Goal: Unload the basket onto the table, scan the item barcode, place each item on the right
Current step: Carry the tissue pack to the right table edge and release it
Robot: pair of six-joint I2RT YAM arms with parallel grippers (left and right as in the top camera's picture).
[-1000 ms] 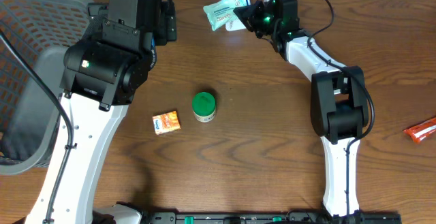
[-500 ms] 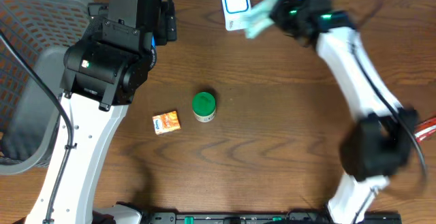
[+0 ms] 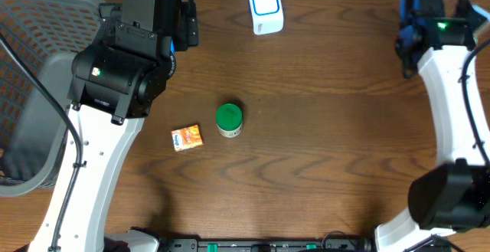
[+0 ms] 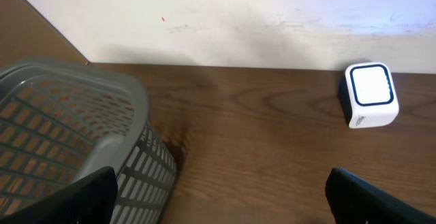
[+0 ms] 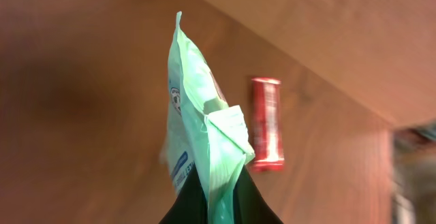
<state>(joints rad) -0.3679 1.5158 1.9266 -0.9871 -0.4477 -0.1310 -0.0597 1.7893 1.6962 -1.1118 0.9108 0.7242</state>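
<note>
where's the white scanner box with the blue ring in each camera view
Overhead: white box-shaped scanner with a blue ring, top centre, at the table's far edge.
Left wrist: scanner at the right, on the table near the wall.
Right wrist: not in it; the pale green plastic packet fills the middle.
Shared landmark: grey mesh basket, left edge overhead, lower left in the left wrist view.

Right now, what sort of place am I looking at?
Probably a mock checkout station on a wooden table: a white barcode scanner, a grey mesh basket, and small retail items like a green-lidded jar.
</note>
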